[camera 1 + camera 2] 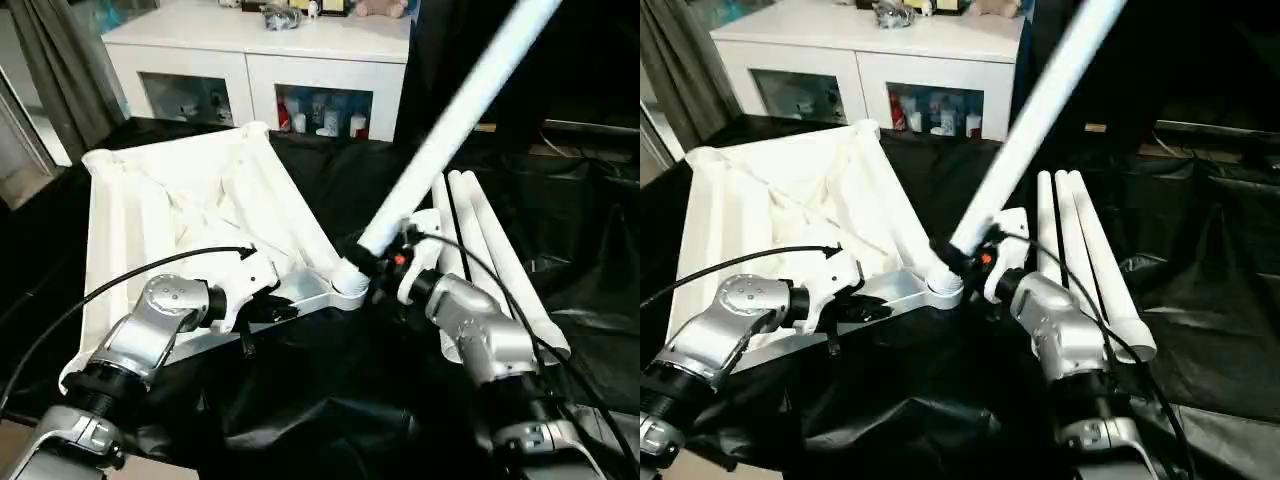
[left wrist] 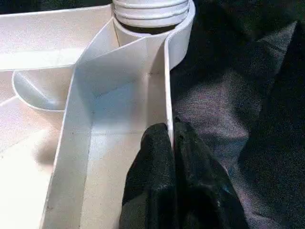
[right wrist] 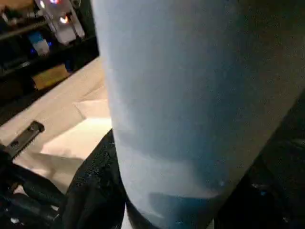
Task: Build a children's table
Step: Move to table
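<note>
Left eye view: table top [image 1: 180, 205] lies underside-up on black cloth. Left gripper [image 2: 170, 143] is pinched on its rim. Right gripper [image 1: 385, 262] clamps a leg [image 1: 450, 125] in the near corner socket [image 1: 345, 280]. Next, judged: straighten and seat it.
</note>
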Controlling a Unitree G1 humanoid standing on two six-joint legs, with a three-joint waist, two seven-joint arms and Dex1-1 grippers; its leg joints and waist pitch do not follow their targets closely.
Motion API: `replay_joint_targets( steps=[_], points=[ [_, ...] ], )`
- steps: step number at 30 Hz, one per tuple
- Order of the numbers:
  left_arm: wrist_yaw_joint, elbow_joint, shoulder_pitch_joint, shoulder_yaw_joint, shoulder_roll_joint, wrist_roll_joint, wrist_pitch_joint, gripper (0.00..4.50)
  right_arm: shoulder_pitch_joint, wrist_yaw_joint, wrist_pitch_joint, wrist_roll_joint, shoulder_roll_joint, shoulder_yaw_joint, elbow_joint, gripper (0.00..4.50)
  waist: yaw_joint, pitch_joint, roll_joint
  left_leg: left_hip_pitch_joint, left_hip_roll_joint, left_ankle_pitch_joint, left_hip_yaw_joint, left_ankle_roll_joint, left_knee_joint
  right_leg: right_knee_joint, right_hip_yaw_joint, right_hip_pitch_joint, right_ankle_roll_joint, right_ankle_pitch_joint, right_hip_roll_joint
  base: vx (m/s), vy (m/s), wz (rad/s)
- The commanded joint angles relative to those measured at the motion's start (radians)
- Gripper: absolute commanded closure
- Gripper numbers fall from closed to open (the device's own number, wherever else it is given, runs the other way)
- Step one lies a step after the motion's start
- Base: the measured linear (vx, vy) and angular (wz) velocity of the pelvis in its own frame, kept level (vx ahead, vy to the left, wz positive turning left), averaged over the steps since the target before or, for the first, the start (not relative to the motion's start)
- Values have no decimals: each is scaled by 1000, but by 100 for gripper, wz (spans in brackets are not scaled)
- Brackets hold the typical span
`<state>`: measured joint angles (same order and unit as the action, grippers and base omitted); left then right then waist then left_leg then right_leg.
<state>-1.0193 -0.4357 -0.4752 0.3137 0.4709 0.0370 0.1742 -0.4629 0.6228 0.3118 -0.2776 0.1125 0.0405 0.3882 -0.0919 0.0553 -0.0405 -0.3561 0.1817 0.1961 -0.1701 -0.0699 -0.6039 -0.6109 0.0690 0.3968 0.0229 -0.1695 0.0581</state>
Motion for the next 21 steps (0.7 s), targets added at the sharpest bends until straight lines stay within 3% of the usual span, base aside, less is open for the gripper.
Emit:
replay_joint_targets(
  steps=[1, 2, 3, 4, 5, 6, 7, 8, 9, 11, 12, 15, 16, 17, 18, 21],
  points=[
    [21, -11, -26, -1, 19, -45, -12, 450, 22, 13, 30, 70, 34, 63, 7, 259, 6, -58, -9, 17, 41, 312, 23, -15, 83, 106, -51, -28, 110, -513, 88, 0, 0, 0],
    [20, -11, -25, 1, 20, -47, -15, 450, 13, 21, 30, 78, 37, 77, 8, 259, 7, -58, -3, 15, 42, 303, 22, -13, 85, 106, -51, -30, 106, -509, 87, 0, 0, 0],
    [20, -10, -24, 2, 21, -48, -16, 450, 7, 26, 32, 81, 38, 82, 11, 259, 6, -58, -6, 15, 42, 303, 23, -13, 84, 105, -52, -29, 107, -512, 88, 0, 0, 0],
    [19, -9, -23, 2, 21, -48, -16, 450, 2, 31, 33, 84, 39, 88, 14, 259, 7, -58, -6, 13, 42, 301, 23, -11, 84, 106, -52, -29, 103, -522, 89, 0, 0, 0],
    [18, -9, -22, 5, 21, -49, -18, 450, -7, 39, 33, 88, 42, 97, 19, 259, 8, -57, 2, 13, 43, 301, 22, -9, 84, 108, -52, -29, 100, -527, 89, 0, 0, 0],
    [17, -7, -19, 6, 22, -49, -20, 450, -16, 47, 34, 91, 45, 106, 26, 259, 7, -57, -1, 13, 42, 300, 23, -9, 84, 107, -52, -29, 100, -531, 90, 0, 0, 0],
    [15, 3, -10, 10, 22, -48, -19, 450, -33, 73, 35, 104, 55, 128, 45, 259, 10, -56, 15, 11, 42, 296, 21, -5, 85, 109, -51, -29, 95, -540, 89, 0, 0, 0],
    [14, 7, -7, 10, 22, -48, -19, 450, -40, 90, 37, 110, 59, 140, 54, 259, 8, -56, 7, 11, 43, 290, 23, -4, 85, 106, -52, -28, 97, -547, 91, 0, 0, 0],
    [13, 7, -7, 10, 22, -48, -18, 450, -41, 91, 37, 110, 60, 141, 55, 259, 10, -55, 4, 13, 43, 300, 22, -4, 84, 110, -52, -25, 91, -562, 91, 0, 0, 0],
    [5, 24, 5, 12, 27, -45, -16, 450, -50, 121, 35, 125, 71, 165, 70, 259, 11, -55, 20, 11, 44, 297, 22, -2, 85, 110, -51, -27, 85, -568, 92, 0, 0, 0],
    [0, 32, 11, 13, 30, -44, -15, 450, -54, 135, 36, 129, 74, 174, 78, 259, 9, -57, 13, 11, 45, 291, 24, -3, 86, 107, -53, -26, 87, -559, 93, 0, 0, 0],
    [-7, 42, 18, 14, 36, -42, -16, 450, -57, 155, 31, 134, 81, 190, 89, 259, 10, -57, 14, 11, 48, 295, 24, -6, 88, 105, -54, -24, 92, -530, 90, 0, 0, 0],
    [-15, 50, 22, 16, 40, -40, -17, 450, -61, 167, 27, 140, 84, 196, 100, 259, 11, -58, 15, 11, 48, 299, 24, -10, 90, 102, -54, -26, 98, -507, 89, 0, 0, 0],
    [-25, 63, 28, 19, 46, -38, -17, 450, -63, 182, 15, 147, 89, 203, 114, 259, 13, -53, 28, 8, 49, 302, 24, -8, 93, 101, -55, -25, 105, -493, 90, 0, 0, 0],
    [-25, 63, 28, 19, 46, -38, -17, 450, -63, 182, 15, 147, 89, 203, 114, 259, 12, -55, 25, 9, 49, 303, 25, -8, 92, 97, -55, -26, 111, -488, 92, 0, 0, 0],
    [-55, 94, 41, 29, 64, -35, -19, 450, -74, 217, -3, 155, 100, 218, 143, 259, 16, -49, 28, 10, 49, 325, 24, -7, 93, 99, -57, -23, 114, -493, 91, 0, 0, 0]
  ],
)
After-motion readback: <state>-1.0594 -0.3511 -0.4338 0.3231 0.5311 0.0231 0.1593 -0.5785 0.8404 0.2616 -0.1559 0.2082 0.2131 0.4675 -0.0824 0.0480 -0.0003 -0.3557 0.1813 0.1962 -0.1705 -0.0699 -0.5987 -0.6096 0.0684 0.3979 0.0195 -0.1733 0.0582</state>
